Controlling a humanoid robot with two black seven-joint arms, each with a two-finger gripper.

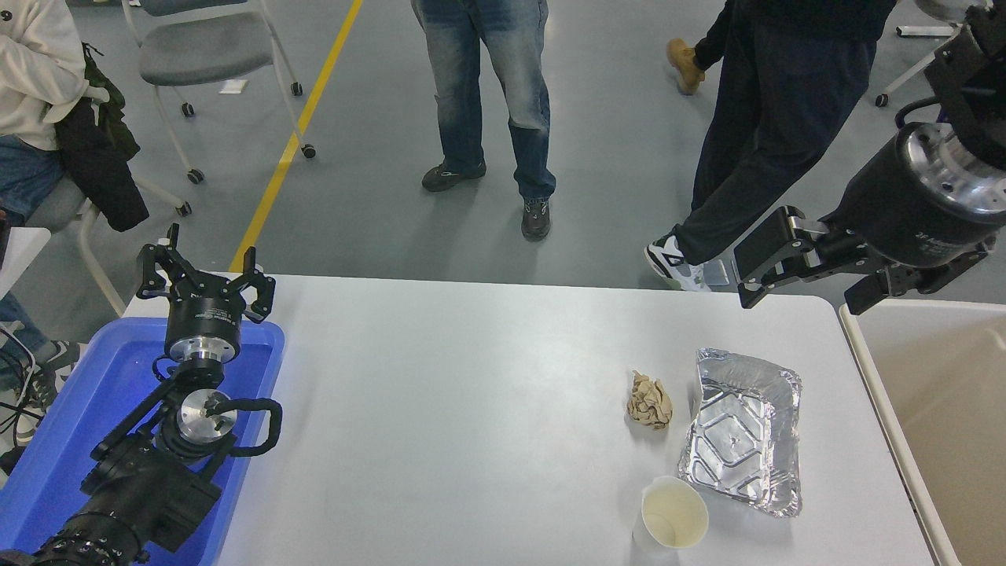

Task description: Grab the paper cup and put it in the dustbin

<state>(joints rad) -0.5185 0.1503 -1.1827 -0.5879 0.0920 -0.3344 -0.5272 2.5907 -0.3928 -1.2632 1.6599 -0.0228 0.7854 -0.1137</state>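
Floor (613,141): smooth grey, glossy, with soft reflections from overhead light. A yellow line (295,141) runs diagonally across it from the top toward the surface's far left corner. A wheeled chair (208,55) with grey seat and white frame stands beyond that corner, near the line. Second white chair frame (102,259) at the left edge, a dark jacket (98,157) draped over it. The white surface (471,409) has rounded far corners.
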